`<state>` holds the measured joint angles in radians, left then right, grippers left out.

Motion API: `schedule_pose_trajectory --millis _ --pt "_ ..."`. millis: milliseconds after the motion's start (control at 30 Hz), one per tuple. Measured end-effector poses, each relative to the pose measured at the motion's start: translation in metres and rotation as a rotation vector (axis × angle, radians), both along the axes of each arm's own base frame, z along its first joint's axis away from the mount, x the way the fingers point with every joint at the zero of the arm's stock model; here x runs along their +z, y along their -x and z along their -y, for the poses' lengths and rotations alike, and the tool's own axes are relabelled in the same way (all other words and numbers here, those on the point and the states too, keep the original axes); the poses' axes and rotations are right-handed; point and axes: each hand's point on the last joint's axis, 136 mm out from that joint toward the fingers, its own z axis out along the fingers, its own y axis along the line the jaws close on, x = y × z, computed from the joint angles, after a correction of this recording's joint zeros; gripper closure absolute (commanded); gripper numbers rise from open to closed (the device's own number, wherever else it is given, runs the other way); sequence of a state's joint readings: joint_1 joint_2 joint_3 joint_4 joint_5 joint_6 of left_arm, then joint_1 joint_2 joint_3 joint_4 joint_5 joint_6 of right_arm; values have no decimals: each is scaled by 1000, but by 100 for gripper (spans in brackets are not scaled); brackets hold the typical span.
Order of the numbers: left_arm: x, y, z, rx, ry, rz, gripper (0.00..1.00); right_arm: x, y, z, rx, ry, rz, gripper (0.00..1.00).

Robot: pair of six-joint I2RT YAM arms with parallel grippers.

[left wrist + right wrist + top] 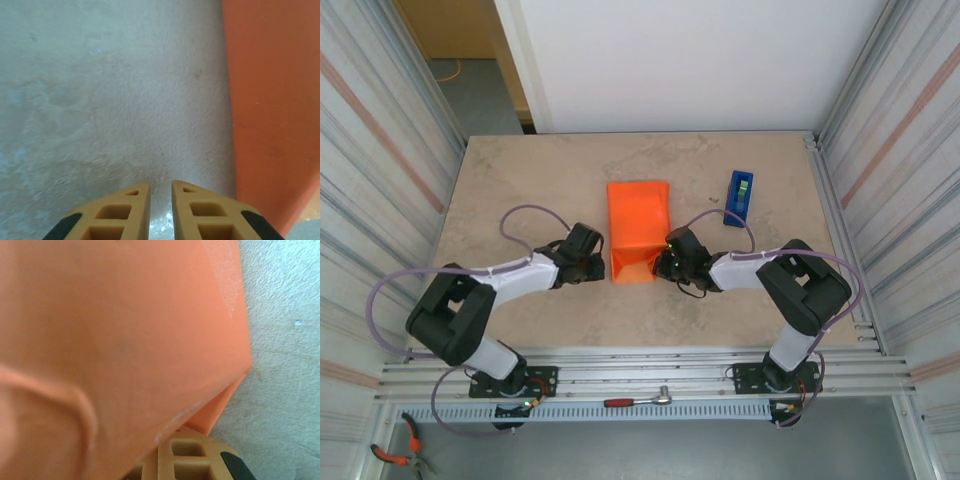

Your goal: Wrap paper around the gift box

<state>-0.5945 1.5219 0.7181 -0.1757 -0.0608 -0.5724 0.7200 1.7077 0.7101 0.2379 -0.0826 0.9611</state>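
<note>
Right up against the left wrist cam, the left gripper [161,192] is showing its two tan fingers [127,212] sitting nearly together. There's just a thin slit between them and nothing in it, so it's narrow and gripping nothing. It's hovering over bare beige table [100,100], and the straight left edge of the paper [275,100] is running just beside it on the right, not touching as far as I can tell.

From overhead, the orange sheet is lying in the middle of the table, folded into a longish boxy shape. The far part is looking flat on top and the near end is dropping down in a darker, shaded flap. Both arms are reaching in at that near end, one on each side.

The right gripper [663,264] is sitting at the sheet's near right corner. In its own cam a creased edge is running straight down into the fingers [192,460], which are clamped tight, so it's looking like it's pinching the paper there.

A blue tape dispenser [739,197] is sitting off to the right of the sheet, well apart from it.
</note>
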Motion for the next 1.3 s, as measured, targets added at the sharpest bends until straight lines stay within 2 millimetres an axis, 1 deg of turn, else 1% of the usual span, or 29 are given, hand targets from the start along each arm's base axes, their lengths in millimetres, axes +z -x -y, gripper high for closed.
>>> schedule_pose_trajectory --millis 67,233,500,900,1300 --pt "-8 2 3 -14 1 -24 86 0 0 0 0 0 -1 100" --pt "-7 -1 19 -63 34 -14 87 0 0 0 0 1 -2 100" --pt "-1 1 39 -124 91 1 87 0 0 0 0 1 -1 100" --pt "15 -9 64 -188 204 60 86 0 0 0 0 2 -2 100" --pt "15 -15 82 -224 258 74 86 0 0 0 0 3 -3 100"
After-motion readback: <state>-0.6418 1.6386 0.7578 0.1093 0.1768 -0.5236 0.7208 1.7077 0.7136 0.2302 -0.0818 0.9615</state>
